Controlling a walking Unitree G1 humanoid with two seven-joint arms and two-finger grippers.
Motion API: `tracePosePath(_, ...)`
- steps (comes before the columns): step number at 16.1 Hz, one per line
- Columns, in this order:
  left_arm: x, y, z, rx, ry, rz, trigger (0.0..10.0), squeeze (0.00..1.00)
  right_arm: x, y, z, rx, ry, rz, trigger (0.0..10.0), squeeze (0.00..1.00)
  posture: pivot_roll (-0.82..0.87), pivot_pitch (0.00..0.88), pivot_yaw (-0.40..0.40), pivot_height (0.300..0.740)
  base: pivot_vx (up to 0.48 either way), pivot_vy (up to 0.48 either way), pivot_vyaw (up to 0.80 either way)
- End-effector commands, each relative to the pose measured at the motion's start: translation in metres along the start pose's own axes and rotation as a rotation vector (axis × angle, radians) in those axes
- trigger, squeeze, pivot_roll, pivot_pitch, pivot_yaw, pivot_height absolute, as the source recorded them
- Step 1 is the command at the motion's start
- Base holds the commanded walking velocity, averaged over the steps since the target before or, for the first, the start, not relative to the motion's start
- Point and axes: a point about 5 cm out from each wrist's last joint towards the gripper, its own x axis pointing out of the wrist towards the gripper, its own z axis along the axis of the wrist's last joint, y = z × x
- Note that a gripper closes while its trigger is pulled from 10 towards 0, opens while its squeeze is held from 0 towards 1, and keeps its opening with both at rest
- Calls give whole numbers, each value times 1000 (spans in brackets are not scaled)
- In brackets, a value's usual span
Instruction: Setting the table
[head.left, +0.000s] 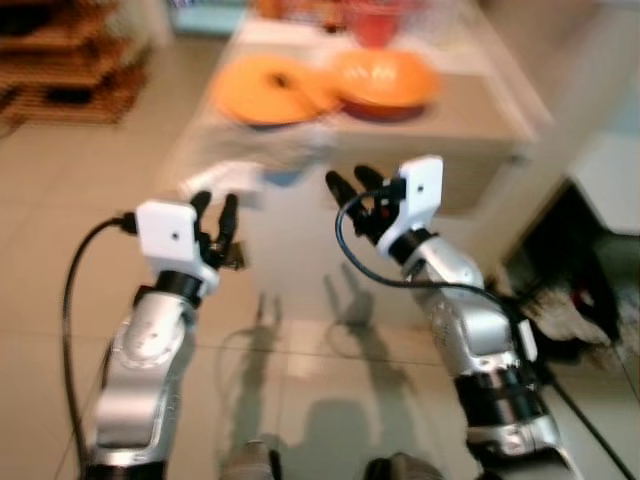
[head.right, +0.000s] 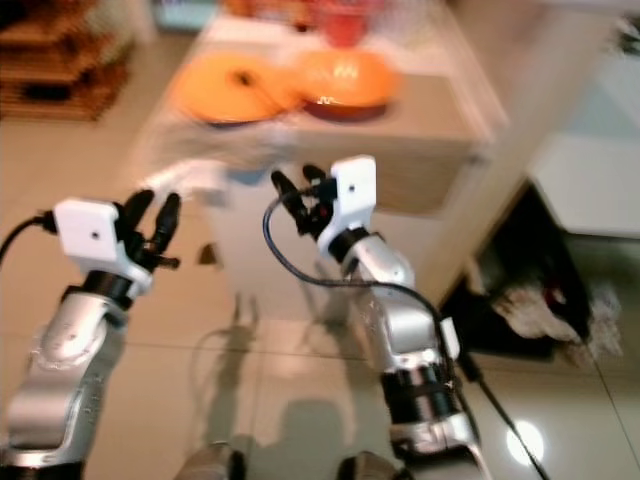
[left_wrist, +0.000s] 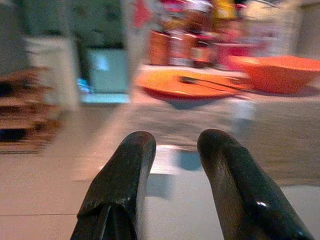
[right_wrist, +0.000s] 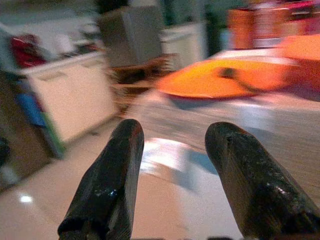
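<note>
We are standing on the tiled floor, a little way back from the table, and the pictures are blurry. We hold both arms up in front of us, so they are ready to reach. Our left gripper has its two black fingers a little apart and holds nothing. Our right gripper is the same, fingers apart and empty. An orange plate lies near the table's front edge, toward its left corner, with a dark thing on it, maybe a spoon. An orange bowl sits just beside it, touching or nearly so. We think we must step closer before we can grab anything.
</note>
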Motion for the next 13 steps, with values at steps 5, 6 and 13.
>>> tracePosePath(5,2,-15,13,-14,-63,-81,10000,0,7,-22,19,-44,-38,-163,10000,0,-30,95,1,740,480,0,159)
tracePosePath(6,3,-16,14,-13,-66,-86,10000,0,8,-21,21,-49,-49,-157,10000,0,-30,96,3,740,480,0,0)
tracePosePath(13,2,-22,17,-16,-70,-128,10000,0,11,-22,32,-119,-70,-212,10000,0,-30,110,7,740,480,0,0)
